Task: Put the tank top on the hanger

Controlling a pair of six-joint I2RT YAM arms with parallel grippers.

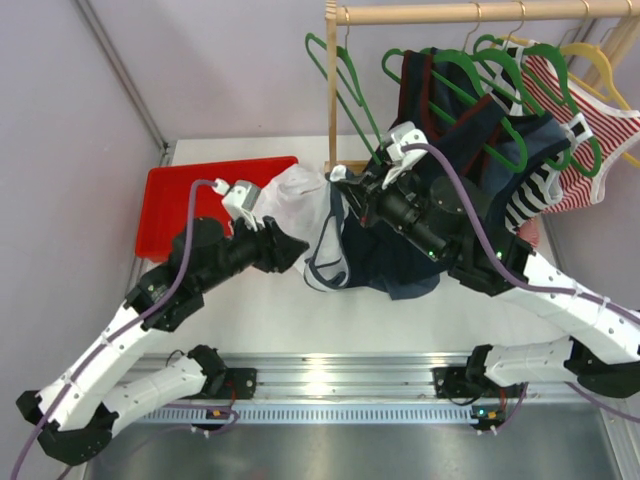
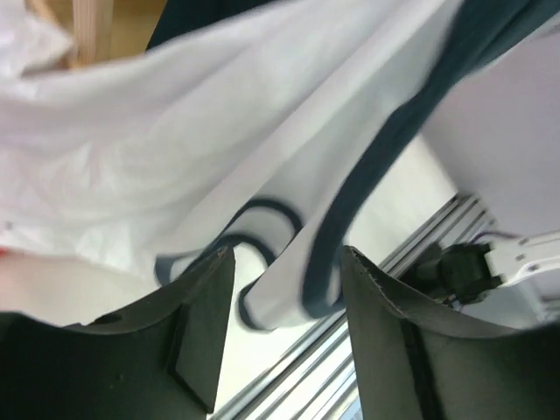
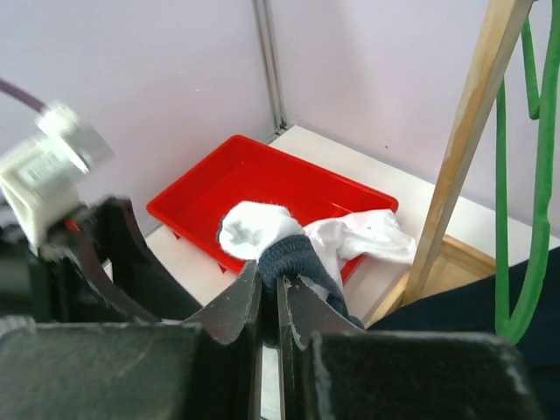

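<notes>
Top: I am holding the tank top raised over the table so it is draping open | Left wrist: left claw is gaping, released, trim dangling just ahead for pinching | Right wrist: right claw is clenching bunched trim, bearing it near the hanger.

A wooden rack is standing at the back of the table. A red tray is lying on the table, left of the rack's post. A dark navy top is hanging from the rack's rail. Further right along the rail, a red-and-white striped top and a yellow hanger are hanging.
</notes>
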